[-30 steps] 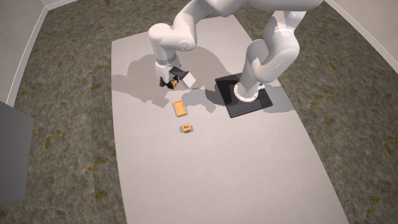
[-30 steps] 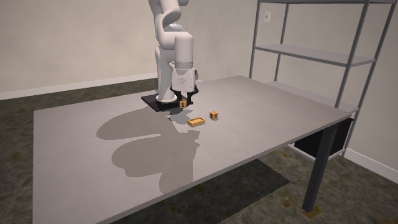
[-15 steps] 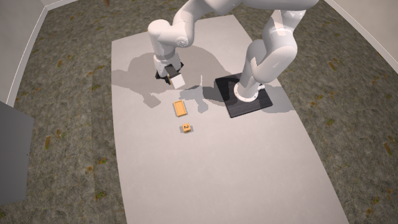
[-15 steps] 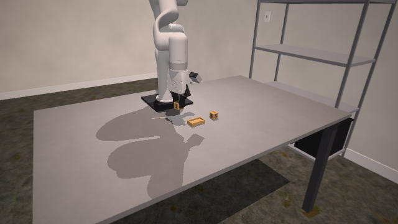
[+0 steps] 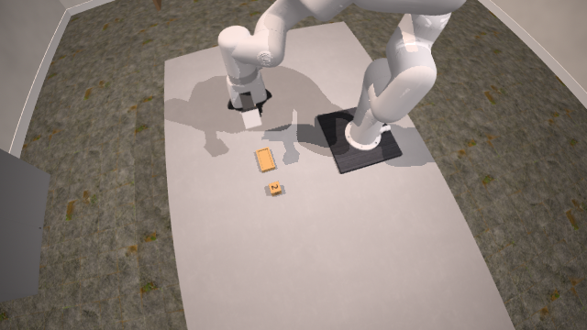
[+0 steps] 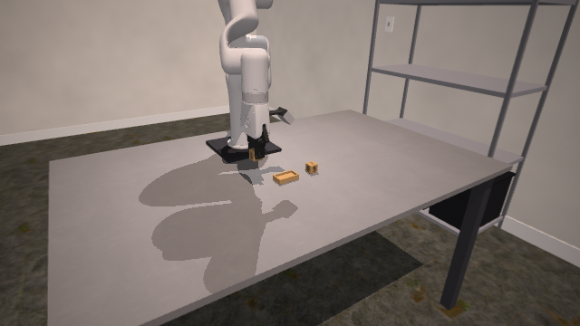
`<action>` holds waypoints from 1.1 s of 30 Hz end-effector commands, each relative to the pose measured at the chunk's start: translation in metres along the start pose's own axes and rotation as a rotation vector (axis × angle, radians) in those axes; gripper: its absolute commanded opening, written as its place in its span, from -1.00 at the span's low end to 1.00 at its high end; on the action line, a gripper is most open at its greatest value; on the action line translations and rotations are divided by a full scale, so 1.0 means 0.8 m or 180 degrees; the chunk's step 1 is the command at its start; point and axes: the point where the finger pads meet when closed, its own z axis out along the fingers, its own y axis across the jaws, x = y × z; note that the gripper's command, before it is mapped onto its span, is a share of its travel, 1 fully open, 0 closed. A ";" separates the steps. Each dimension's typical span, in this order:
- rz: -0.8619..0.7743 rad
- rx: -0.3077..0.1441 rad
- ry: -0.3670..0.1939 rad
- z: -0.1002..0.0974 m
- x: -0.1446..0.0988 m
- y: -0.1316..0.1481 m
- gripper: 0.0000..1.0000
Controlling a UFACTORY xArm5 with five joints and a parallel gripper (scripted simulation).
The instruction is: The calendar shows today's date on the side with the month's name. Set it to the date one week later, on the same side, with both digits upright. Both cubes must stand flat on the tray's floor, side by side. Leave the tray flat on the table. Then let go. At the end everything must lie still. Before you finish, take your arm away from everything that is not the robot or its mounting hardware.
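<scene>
A bare workroom, much like a small lab or test space. Plain beige walls (image 6: 113,54) with a white skirting board (image 6: 104,123) close it in, and the floor (image 6: 376,299) is a mottled grey-brown. A long grey bench (image 6: 362,181) on dark legs carries a white robot arm (image 6: 246,68) on a black base plate (image 6: 217,146). A grey metal shelf rack (image 6: 458,81) stands by the wall.

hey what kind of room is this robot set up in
Probably a plain workroom or lab corner: a white arm bolted to a grey table, a bare metal shelf rack by the wall, and mottled carpet-like flooring.
</scene>
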 end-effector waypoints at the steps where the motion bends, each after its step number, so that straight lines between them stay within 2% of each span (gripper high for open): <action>1: 0.0007 -0.0010 -0.0004 -0.001 -0.001 0.001 -0.43; 13: 0.0007 -0.0010 -0.0004 0.008 -0.001 0.001 -0.43; 18: 0.0007 -0.0010 -0.0004 0.029 0.000 0.001 -0.43; 28: 0.0007 -0.0010 -0.0004 0.088 0.000 0.002 -0.43; 30: 0.0007 -0.0010 -0.0004 0.088 0.000 0.002 -0.43; 33: 0.0007 -0.0010 -0.0004 0.102 0.000 0.002 -0.43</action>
